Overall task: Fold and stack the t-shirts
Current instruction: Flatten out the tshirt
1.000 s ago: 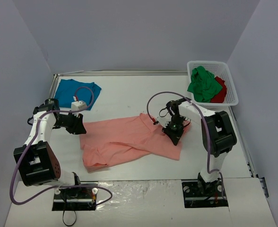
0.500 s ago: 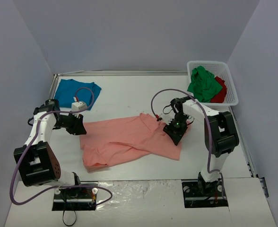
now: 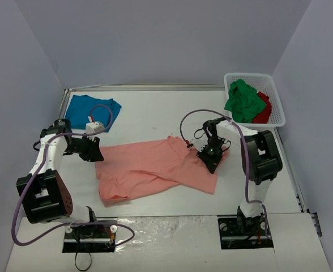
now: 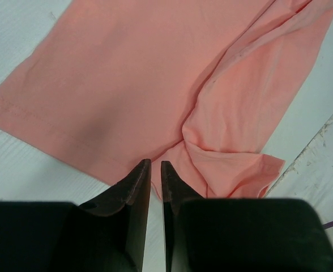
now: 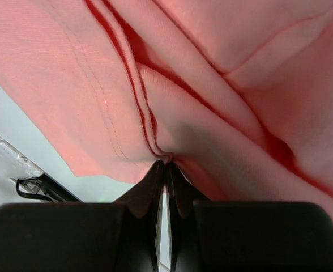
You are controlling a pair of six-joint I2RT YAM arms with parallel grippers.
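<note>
Right wrist: my right end effector (image 5: 165,164) pinches a thin fold of salmon t-shirt (image 5: 240,68); tension may pull it free. At the 9 o'clock hem, the left end effector (image 4: 155,165) holds no cloth.

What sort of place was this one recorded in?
Likely a lab test cell: white table boxed in by grey walls, left arm and right arm bolted at its edge, salmon-pink t-shirt spread on it.

left gripper (image 4: 155,165) — empty, near hem of salmon-pink t-shirt (image 4: 155,73) | table (image 4: 16,167) beneath
</note>
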